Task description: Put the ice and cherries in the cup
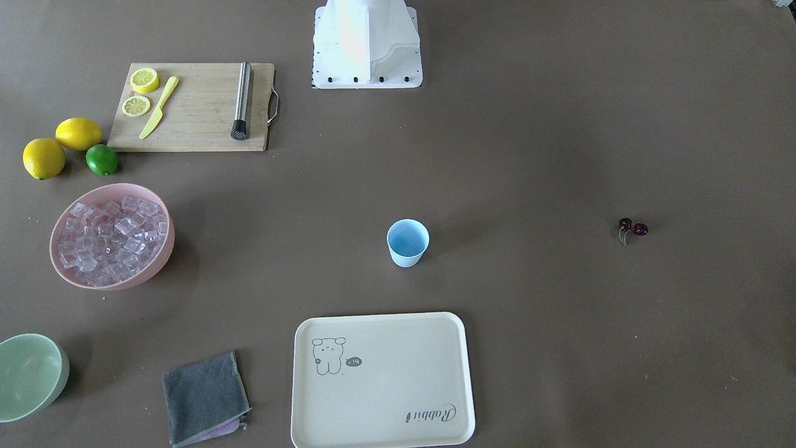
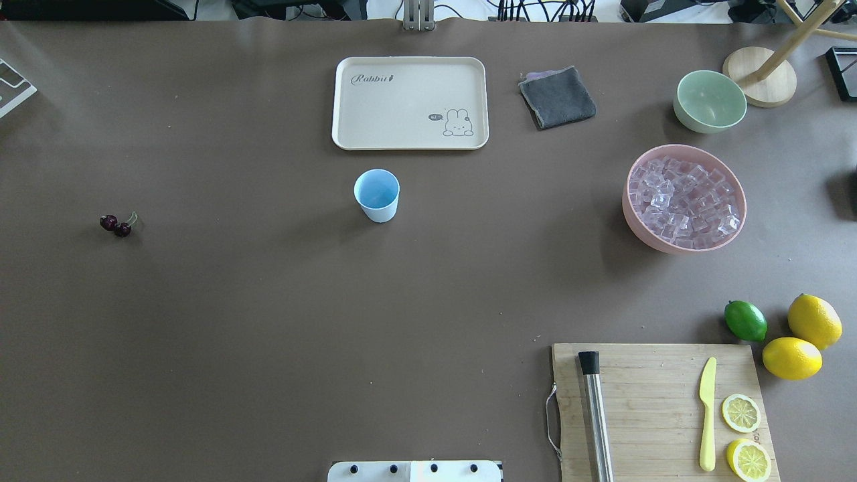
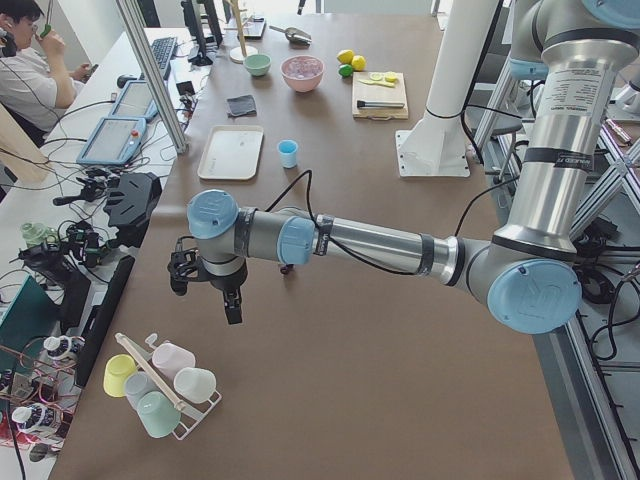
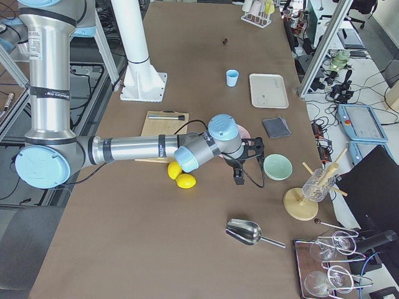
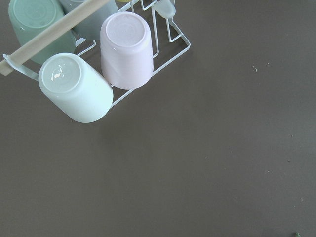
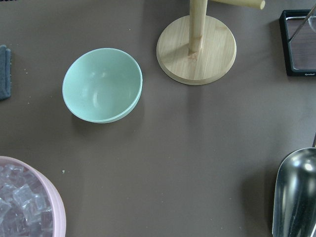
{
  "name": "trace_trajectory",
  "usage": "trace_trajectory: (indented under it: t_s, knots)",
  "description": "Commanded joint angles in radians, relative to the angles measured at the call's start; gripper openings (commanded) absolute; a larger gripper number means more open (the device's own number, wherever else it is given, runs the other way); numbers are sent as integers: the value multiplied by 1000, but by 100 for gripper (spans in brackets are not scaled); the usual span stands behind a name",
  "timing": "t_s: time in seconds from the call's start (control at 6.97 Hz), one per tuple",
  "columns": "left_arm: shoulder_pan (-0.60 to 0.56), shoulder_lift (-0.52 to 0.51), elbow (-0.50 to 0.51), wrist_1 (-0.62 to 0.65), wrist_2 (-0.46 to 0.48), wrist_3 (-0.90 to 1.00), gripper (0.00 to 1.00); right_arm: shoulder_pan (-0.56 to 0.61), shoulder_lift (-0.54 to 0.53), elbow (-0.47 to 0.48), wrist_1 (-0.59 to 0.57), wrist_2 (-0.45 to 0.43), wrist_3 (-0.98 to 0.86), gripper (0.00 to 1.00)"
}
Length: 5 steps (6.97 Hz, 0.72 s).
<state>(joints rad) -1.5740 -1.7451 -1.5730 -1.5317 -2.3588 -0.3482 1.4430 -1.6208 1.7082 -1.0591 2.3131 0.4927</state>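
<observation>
front view, cup: cup [image 1: 408, 242] stands upright, mouth up, and looks empty, mid-worktop [image 1: 528, 124]. My read: it is central so either arm can reach it.
front view, ice: ice [image 1: 112, 239] is heaped in the pink bowl [image 1: 157, 261], at 9 o'clock of the cup and well apart, on the robot's right side.
front view, cherries: cherries [image 1: 632, 228] lie loose on the worktop at 3 o'clock of the cup, well apart, on the robot's left side. Looks like one item per arm.
front view, arms: none in frame, only the robot base [image 1: 367, 56].
overhead, layout: mirrored. Cherries are at 9 o'clock of the cup and the pink bowl at 3 o'clock. The tray [image 2: 402, 100] is near the cup at 12 o'clock.
overhead, progress: nothing in the cup, so I judge the task not started.
left side view, left arm: left arm [image 3: 380, 240] is stretched out high, wrist above the cup rack [image 3: 160, 385], far from the cup.
left side view, left jaws: hang downward. Released.
right side view, right arm: right arm [image 4: 137, 149] has its wrist between the pink bowl and the green bowl [image 4: 277, 167]. The metal scoop [image 4: 249, 232] is at 6 o'clock of the wrist, probably parked there for the ice.
right side view, right jaws: open.
left wrist view: inverted rack cups at 10 o'clock, the rest bare worktop. No jaws and no task item.
right wrist view: green bowl at 10 o'clock, pink bowl rim with ice at 7 o'clock, scoop at 4 o'clock. No jaws visible.
</observation>
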Motion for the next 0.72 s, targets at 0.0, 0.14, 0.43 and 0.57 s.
trace_trajectory:
  t_s: [0.0, 0.14, 0.43, 0.57]
  knots:
    - [-1, -1, -7, -1, -8, -2, 98, 4, 4, 5, 2, 11, 3, 100]
    - [-1, -14, -7, -7, -10, -2, 98, 2, 5, 1, 4, 9, 3, 100]
    - [-3, -11, 2, -121, -5, 0, 98, 4, 5, 5, 7, 11, 3, 100]
    - [-7, -4, 7, -133, 0, -2, 98, 4, 7, 4, 7, 9, 3, 100]
